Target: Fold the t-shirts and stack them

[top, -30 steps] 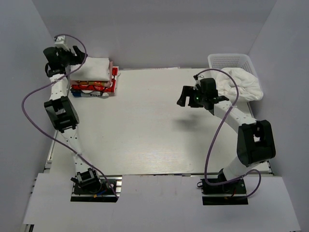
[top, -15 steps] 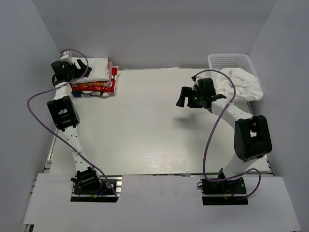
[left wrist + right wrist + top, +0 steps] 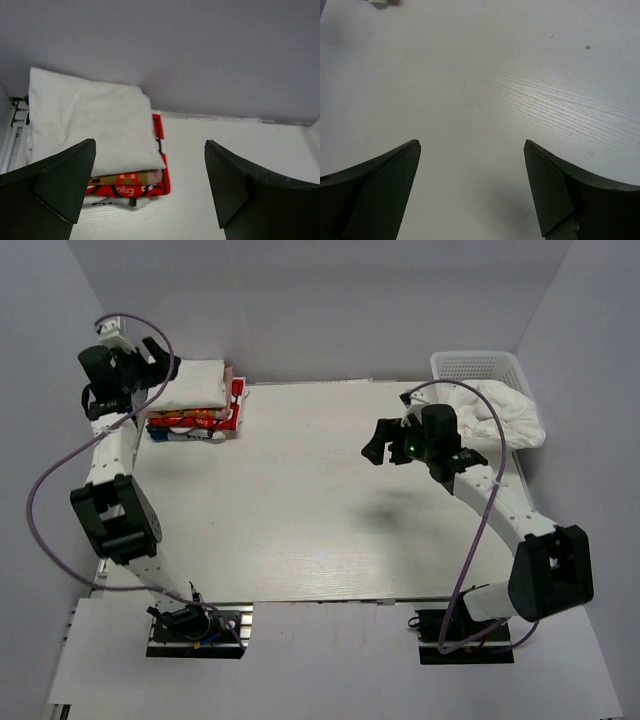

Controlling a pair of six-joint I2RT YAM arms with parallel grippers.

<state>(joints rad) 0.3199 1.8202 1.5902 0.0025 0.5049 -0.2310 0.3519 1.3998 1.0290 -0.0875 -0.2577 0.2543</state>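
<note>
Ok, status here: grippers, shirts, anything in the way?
Left gripper, right gripper open, empty. Folded white shirt tops stack, far left. Crumpled white garment draped over white plastic basket. Nothing blocking.

— Where's the left gripper on my screen?

— I have the left arm stretched far out from its base, elbow bent about halfway up. The wrist is turned so the fingers point across toward the other arm. The jaws are spread wide and hold nothing.

— And the right gripper?

— I've got the right arm folded at the elbow, forearm angled forward and inward, hand tipped downward. Its fingers point toward the left hand's side, gaping fully, gripping nothing. The two hands sit well apart.
</note>
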